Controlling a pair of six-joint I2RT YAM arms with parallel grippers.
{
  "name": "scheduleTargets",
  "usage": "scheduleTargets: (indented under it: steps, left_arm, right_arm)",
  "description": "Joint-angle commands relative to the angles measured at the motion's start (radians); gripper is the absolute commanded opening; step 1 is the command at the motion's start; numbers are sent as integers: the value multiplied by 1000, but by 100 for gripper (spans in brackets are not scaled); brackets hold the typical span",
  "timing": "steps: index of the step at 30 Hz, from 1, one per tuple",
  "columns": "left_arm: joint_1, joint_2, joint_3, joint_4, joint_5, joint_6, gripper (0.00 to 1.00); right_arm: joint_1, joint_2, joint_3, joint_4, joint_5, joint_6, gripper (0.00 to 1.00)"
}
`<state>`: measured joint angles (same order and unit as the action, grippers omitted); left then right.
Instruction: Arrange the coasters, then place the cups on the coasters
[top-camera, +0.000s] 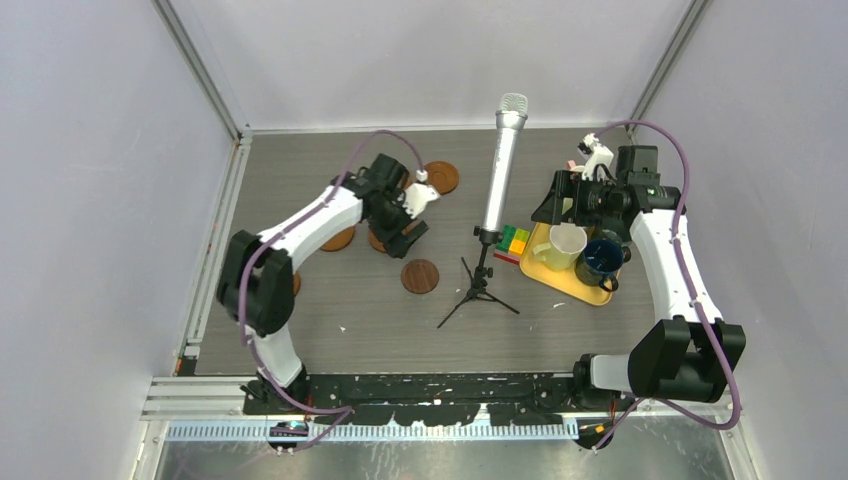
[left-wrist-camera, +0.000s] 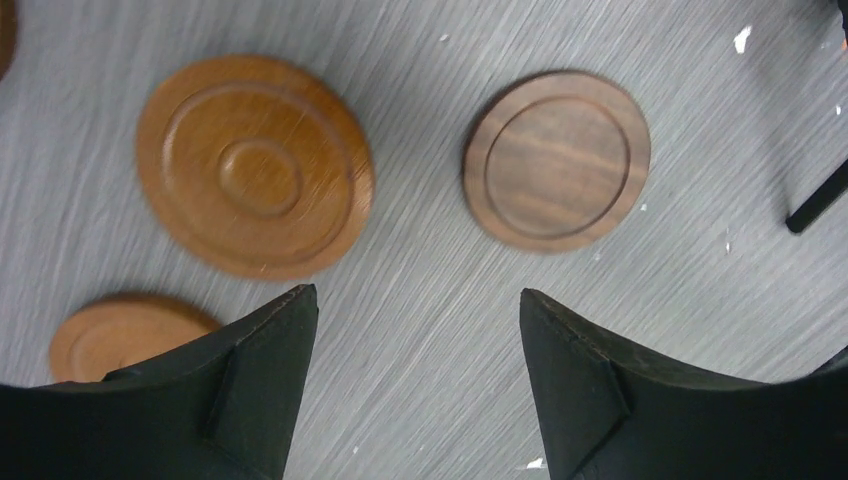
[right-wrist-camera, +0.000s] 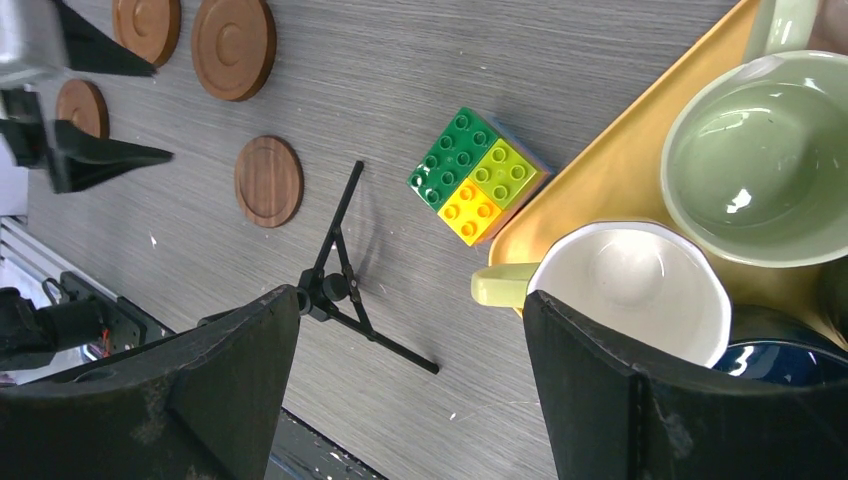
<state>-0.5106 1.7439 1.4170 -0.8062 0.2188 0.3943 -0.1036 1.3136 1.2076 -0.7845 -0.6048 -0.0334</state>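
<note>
Our left gripper (left-wrist-camera: 418, 370) hangs with fingers spread and nothing between them. The dark brown coaster (left-wrist-camera: 557, 160) lies just beyond one fingertip, an orange-brown coaster (left-wrist-camera: 255, 165) beyond the other. Our right gripper (right-wrist-camera: 410, 390) is spread too, with the cream-yellow cup (right-wrist-camera: 625, 290) on the yellow tray (right-wrist-camera: 620, 180) just beside one finger.

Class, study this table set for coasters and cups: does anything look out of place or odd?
Two things fit neither job: a silver microphone on a tripod stands mid-table, and a block of toy bricks, green and yellow on top, sits beside the yellow tray. Nothing looks spilled or broken.
</note>
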Motion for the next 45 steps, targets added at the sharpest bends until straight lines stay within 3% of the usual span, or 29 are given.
scheduleTargets:
  steps: [1,8,14,24,29,34,40,45]
  left_arm:
    - [-77,103,73,42,-46,-59,74]
    - [-162,232,106,67,-63,-78,68]
    - [-174,275,85,64,-94,-62,65]
    - [-156,99,-246,72,-186,62,48]
    - [-45,-4,-384,64,-184,112,44]
    - [143,-89,-483,53,-169,204,43]
    - [367,-156,-506,26,-157,329,43]
    - [471,-151,-481,19,-144,382,43]
  right_arm:
    - [-14,-42,11,13,-12,-19,87]
    - [-19,-34,8,14,-10,-22,87]
    - [-19,-43,4,12,-6,-23,87]
    - [-21,-46,3,12,-9,-23,87]
    - [-21,-45,1,14,-13,-23,87]
    - [-21,-46,3,13,-13,-20,87]
    - [-21,-37,7,14,-19,-14,87]
    - [-21,-28,12,14,-24,-10,86]
